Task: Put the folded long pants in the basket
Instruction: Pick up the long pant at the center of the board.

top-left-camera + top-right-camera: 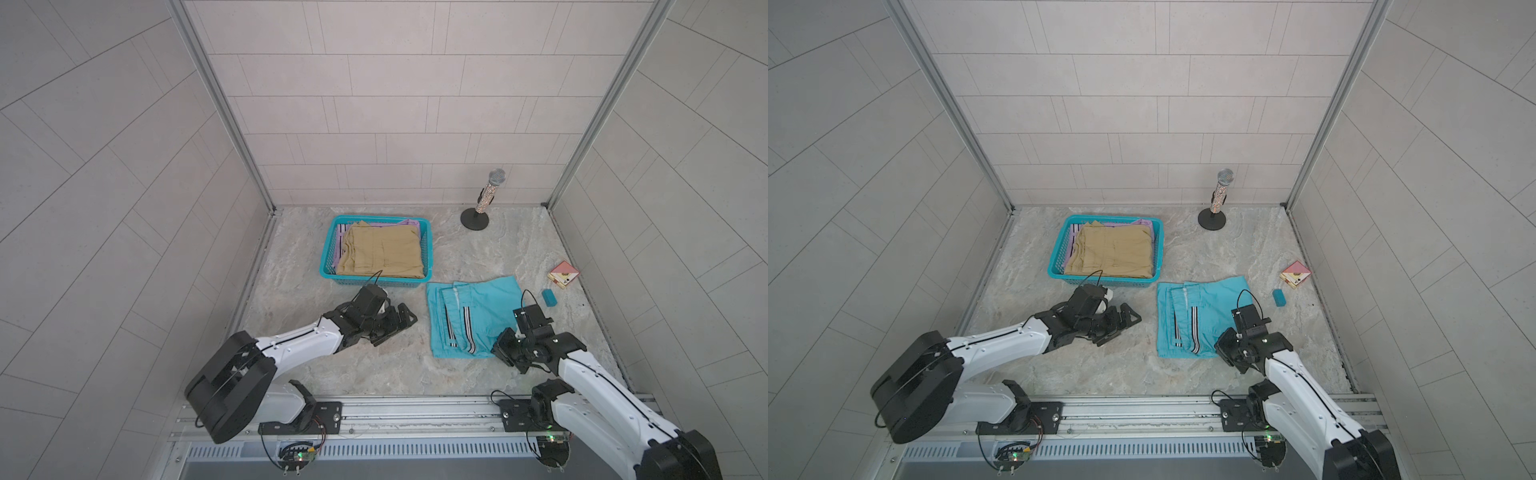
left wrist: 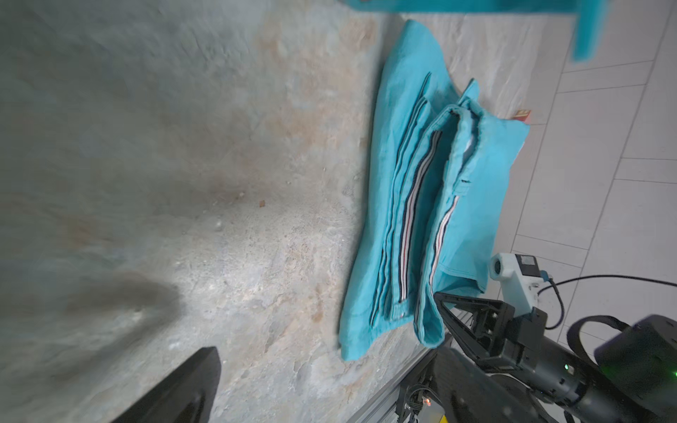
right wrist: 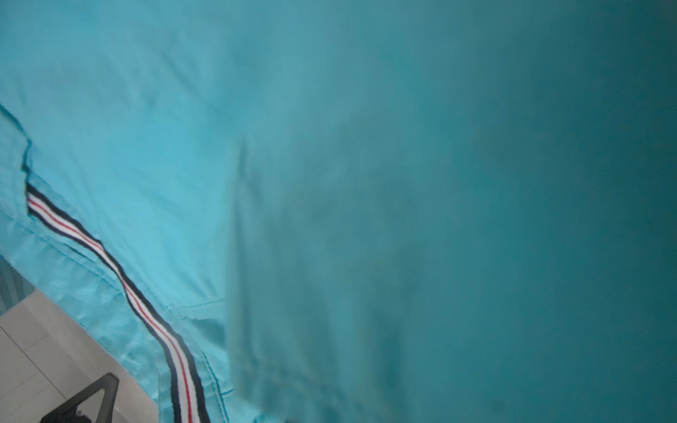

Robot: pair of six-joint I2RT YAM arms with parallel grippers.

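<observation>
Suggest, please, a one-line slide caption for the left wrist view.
Right arm, jaws shut on a raised edge of the folded turquoise pants lying on the marbled table.

Three folded pants: tan pair (image 1: 380, 253), lilac pair (image 1: 388, 225), turquoise pair (image 1: 486, 303); one basket (image 1: 376, 284), one microphone (image 1: 490, 191), one small box (image 1: 563, 274), one blue block (image 1: 549, 298)

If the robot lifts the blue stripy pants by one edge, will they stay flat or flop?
Probably floppy: the turquoise pants are soft cloth, curling where the right gripper pinches their edge. The loose stacked layers may slide apart and unfold. They look light, so lifting should be easy.
</observation>
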